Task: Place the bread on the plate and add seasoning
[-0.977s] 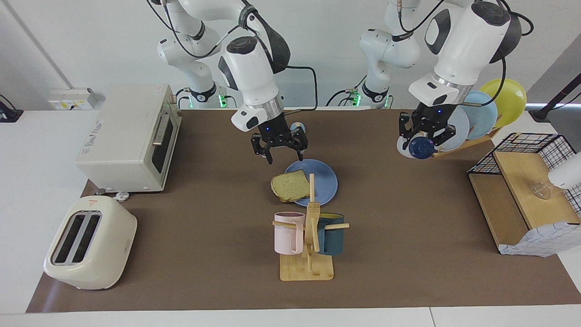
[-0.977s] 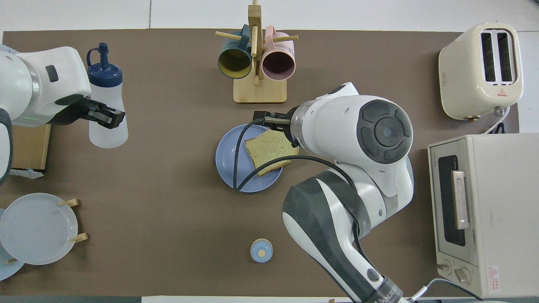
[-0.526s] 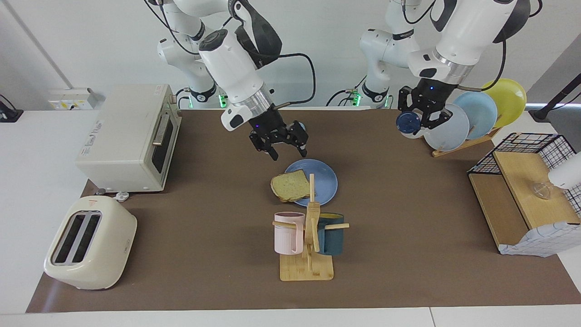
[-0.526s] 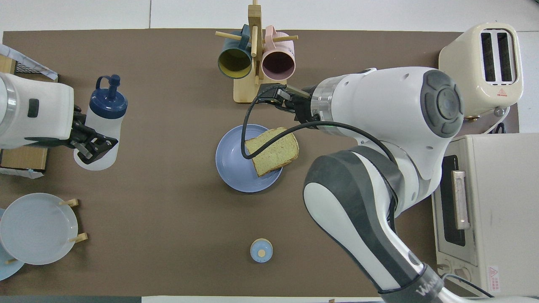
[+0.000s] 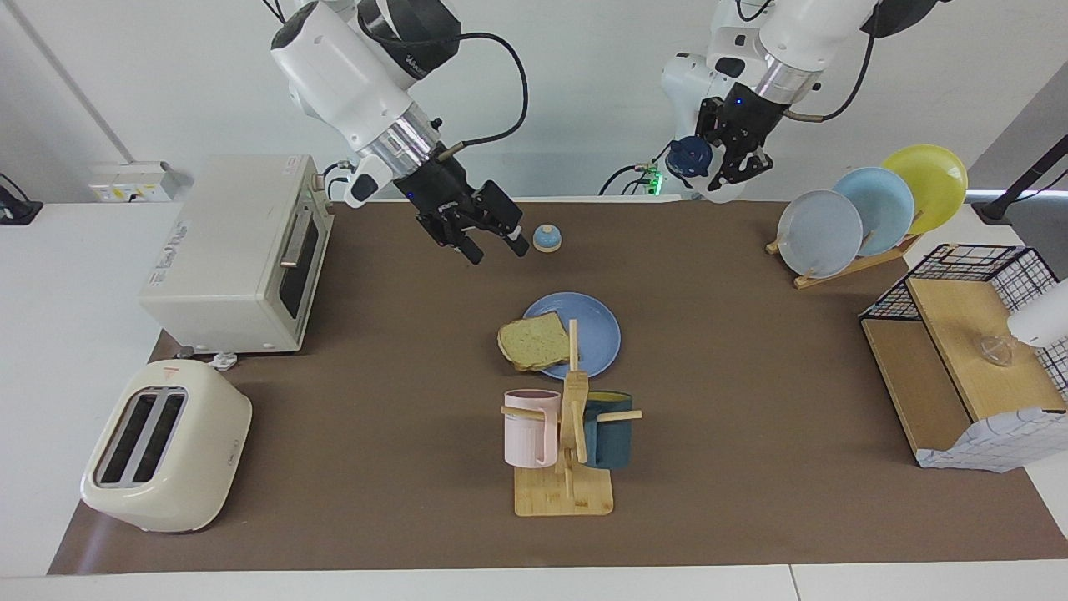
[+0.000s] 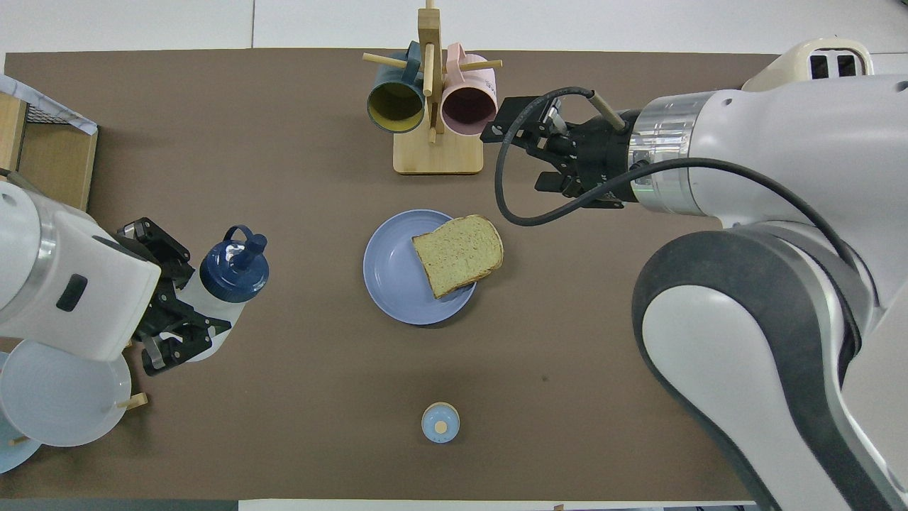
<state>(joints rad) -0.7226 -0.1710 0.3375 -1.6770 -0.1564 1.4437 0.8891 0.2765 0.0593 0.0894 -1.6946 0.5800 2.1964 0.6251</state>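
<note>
The bread (image 5: 534, 340) lies on the plate (image 5: 596, 334). The left hand (image 5: 724, 163) grips the seasoning (image 6: 223, 287) up high. The right hand (image 5: 494, 246) is open, empty.

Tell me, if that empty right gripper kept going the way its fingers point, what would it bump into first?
Most likely the bare brown table mat. The right gripper is open and angled down over the strip between the bell and the plate. Depth is unclear, so the plate with the bread is possible.

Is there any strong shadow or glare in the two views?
Facing view: even light, only a soft shadow beside the toaster. Overhead view: no glare on the plate; the right arm is large and hides much of the table.
</note>
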